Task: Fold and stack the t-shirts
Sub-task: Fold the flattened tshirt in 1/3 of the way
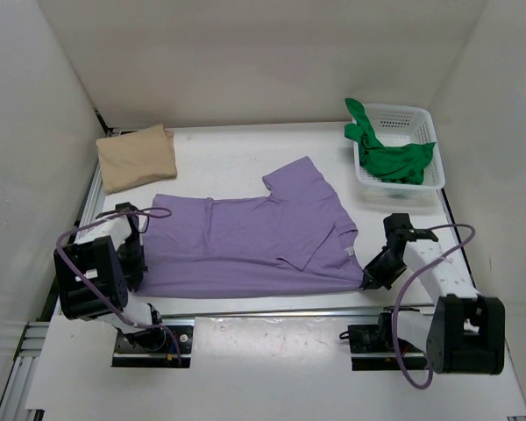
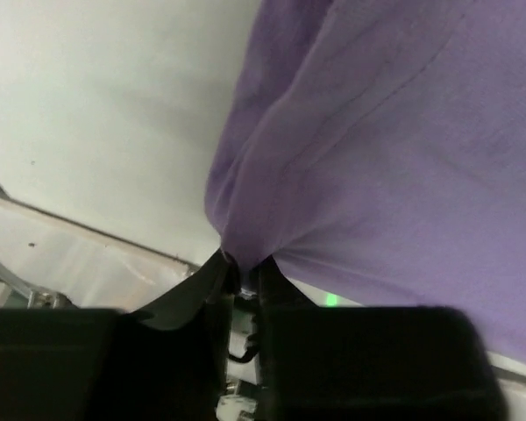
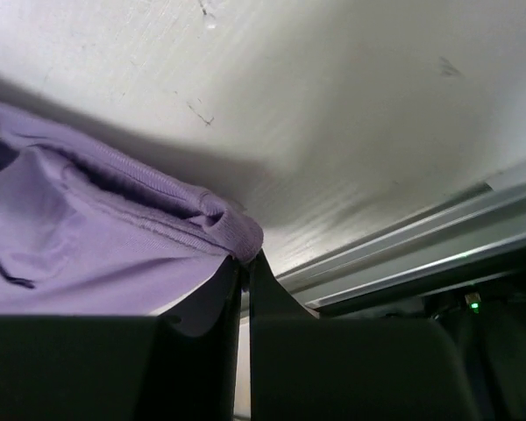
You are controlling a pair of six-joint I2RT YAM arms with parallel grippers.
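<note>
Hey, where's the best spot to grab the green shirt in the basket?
Grip the green shirt by the end hanging over the basket rim's far left corner, coming from above: that end sticks out clear, the rest lies bunched inside.

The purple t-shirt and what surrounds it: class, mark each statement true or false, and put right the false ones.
1. The purple t-shirt lies on the table between the two arms. True.
2. The green t-shirt is in the basket, part of it hanging over the rim. True.
3. The tan t-shirt lies crumpled in the basket. False: it sits folded at the table's far left corner.
4. Both grippers hang open, clear of any cloth. False: the left gripper and the right gripper are each shut on a near corner of the purple t-shirt.
</note>
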